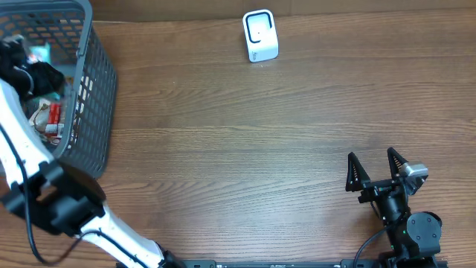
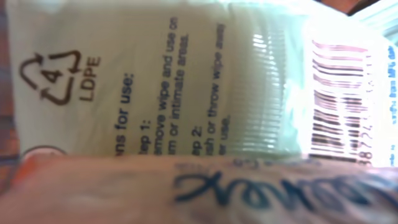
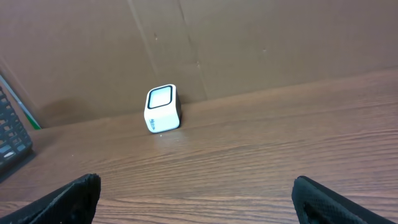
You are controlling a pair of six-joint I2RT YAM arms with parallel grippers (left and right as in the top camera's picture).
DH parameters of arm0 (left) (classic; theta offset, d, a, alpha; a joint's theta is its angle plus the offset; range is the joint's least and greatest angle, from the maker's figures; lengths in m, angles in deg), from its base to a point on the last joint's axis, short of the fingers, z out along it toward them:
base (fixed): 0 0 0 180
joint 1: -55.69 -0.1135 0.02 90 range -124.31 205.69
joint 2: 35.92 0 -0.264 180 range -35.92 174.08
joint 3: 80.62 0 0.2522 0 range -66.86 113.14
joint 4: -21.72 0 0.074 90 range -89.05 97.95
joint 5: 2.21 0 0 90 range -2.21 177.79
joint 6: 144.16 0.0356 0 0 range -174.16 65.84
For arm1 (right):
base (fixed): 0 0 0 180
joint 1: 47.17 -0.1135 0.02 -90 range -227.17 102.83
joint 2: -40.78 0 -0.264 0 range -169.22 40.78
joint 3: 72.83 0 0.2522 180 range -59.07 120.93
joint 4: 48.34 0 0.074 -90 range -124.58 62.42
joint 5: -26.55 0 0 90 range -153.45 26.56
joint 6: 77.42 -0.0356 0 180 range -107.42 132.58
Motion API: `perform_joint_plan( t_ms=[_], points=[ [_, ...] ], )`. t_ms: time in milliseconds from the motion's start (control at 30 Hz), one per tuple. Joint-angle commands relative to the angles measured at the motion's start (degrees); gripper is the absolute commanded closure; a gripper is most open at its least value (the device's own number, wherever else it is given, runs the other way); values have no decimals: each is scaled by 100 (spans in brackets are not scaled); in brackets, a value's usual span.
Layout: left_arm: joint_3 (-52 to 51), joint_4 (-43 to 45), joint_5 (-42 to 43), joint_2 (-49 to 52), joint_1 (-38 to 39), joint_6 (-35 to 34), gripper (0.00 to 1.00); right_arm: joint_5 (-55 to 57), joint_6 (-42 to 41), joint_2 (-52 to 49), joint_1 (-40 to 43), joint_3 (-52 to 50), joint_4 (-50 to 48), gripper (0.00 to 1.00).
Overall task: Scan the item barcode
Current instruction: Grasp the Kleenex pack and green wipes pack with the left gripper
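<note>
you had the left hand point(image 1: 36, 74) in the basket point(image 1: 97, 89), close over a pack point(image 2: 155, 81) to fetch it, grip impossible to tell, the right hand point(image 1: 377, 175) spread open facing the scanner point(image 1: 260, 36).

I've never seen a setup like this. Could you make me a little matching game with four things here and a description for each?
1 basket
2 scanner
3 right gripper
4 wipes packet

A open, holding nothing
B grey mesh, items inside
C its barcode shows in the left wrist view
D small, white, standing alone

Pairs: 1-B, 2-D, 3-A, 4-C
</note>
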Motion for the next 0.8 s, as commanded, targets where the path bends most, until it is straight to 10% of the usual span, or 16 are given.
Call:
perform_joint_plan(
  t_ms=[0, 333, 767],
  points=[
    [317, 52, 76, -1001, 7, -584, 66, 37, -17, 9, 26, -59, -13, 0],
    [315, -446, -7, -2347, 839, -1154, 69, 37, -17, 9, 26, -59, -13, 0],
    [-236, -1615, -1222, -2444, 3781, -1674, 65, 37, -17, 9, 26, -59, -13, 0]
  ],
)
